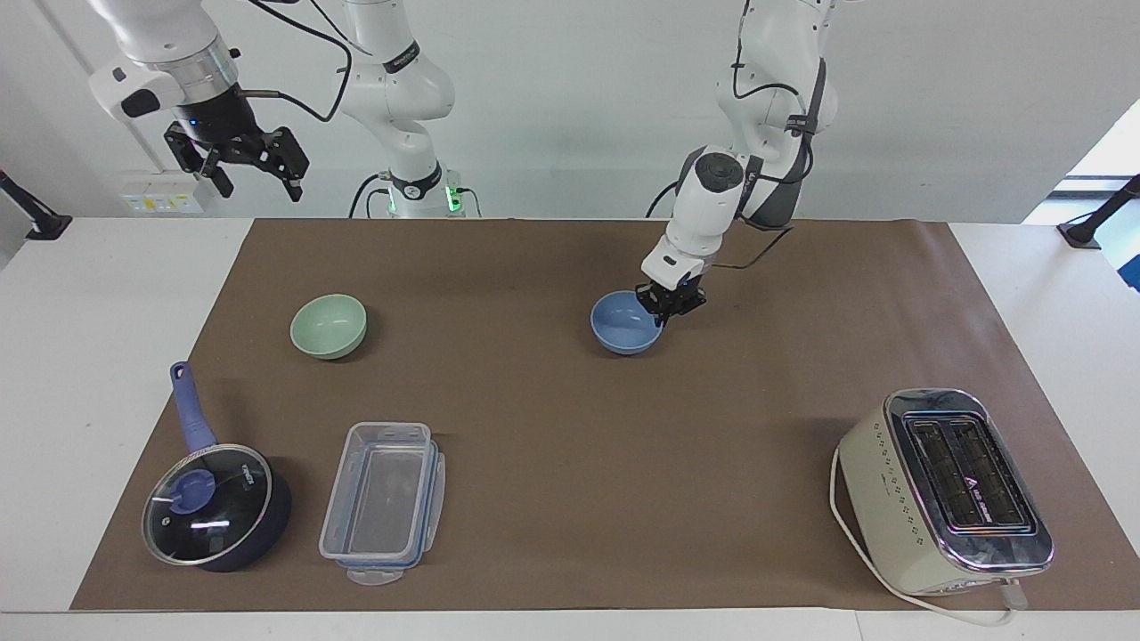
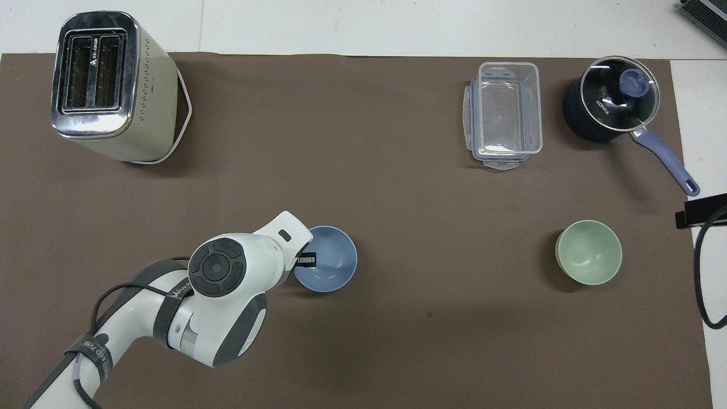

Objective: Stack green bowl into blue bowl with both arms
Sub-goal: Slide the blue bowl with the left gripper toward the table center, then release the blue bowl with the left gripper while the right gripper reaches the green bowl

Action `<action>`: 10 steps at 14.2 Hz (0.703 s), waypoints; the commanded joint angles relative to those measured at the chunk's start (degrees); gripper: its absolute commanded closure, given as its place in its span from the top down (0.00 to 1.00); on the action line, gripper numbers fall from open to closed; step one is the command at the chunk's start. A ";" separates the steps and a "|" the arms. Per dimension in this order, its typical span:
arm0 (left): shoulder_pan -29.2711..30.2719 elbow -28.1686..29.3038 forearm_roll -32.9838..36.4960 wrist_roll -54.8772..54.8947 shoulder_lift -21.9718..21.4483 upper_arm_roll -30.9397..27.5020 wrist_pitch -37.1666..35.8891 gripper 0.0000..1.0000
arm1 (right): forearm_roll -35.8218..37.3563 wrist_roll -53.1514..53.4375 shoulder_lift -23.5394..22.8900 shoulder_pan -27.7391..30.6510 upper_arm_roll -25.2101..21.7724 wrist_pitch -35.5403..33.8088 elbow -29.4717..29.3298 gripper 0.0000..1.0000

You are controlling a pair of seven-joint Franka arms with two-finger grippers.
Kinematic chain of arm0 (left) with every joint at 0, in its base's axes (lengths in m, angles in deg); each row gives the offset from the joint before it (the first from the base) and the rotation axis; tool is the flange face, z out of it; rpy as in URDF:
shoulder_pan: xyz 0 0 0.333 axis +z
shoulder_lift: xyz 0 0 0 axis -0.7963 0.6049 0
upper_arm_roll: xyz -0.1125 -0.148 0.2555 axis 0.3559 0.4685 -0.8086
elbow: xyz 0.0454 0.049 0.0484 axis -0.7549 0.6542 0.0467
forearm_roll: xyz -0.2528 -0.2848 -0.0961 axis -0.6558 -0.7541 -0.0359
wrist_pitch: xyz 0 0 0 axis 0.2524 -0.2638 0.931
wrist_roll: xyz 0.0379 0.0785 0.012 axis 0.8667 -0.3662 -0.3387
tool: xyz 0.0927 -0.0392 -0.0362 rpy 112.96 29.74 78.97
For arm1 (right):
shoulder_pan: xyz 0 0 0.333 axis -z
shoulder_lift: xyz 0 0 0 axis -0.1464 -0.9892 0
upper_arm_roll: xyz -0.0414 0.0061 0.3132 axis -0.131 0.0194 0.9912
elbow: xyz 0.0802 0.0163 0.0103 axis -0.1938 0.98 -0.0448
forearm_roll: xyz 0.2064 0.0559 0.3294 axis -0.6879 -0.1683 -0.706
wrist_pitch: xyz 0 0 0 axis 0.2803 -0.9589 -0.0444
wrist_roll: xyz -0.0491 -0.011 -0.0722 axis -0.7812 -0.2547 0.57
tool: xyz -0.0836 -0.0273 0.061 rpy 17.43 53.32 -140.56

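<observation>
Left hand (image 1: 662,313) is down at the blue bowl (image 1: 623,326), clamped on its rim at the edge toward the left arm's end; the bowl sits on the brown mat (image 1: 570,427) near the counter's middle. In the overhead view the green bowl (image 2: 588,252) lies at 3 o'clock from the blue bowl, well apart and untouched. Right hand (image 1: 249,169) waits raised off the mat's corner, fingers spread, holding nothing.

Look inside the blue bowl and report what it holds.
The blue bowl holds no food or object; one finger of the left gripper dips inside its rim, the other outside. The wrist covers that edge from above. The green bowl sits apart.
</observation>
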 commanded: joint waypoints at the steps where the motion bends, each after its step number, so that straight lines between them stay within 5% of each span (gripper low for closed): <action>1: -0.16 -1.96 0.60 1.20 0.65 -0.50 -0.74 1.00 | 0.35 -4.41 0.09 2.01 0.30 5.39 4.82 1.00; 5: 3.16 -7.67 1.13 5.23 -1.62 -1.03 -9.60 1.00 | 0.26 -6.79 -1.05 3.14 0.30 12.24 13.07 1.00; 10: 12.30 -8.03 4.89 17.27 -8.48 -1.03 -13.39 1.00 | -0.09 -16.09 -6.84 7.62 0.30 22.78 20.82 1.00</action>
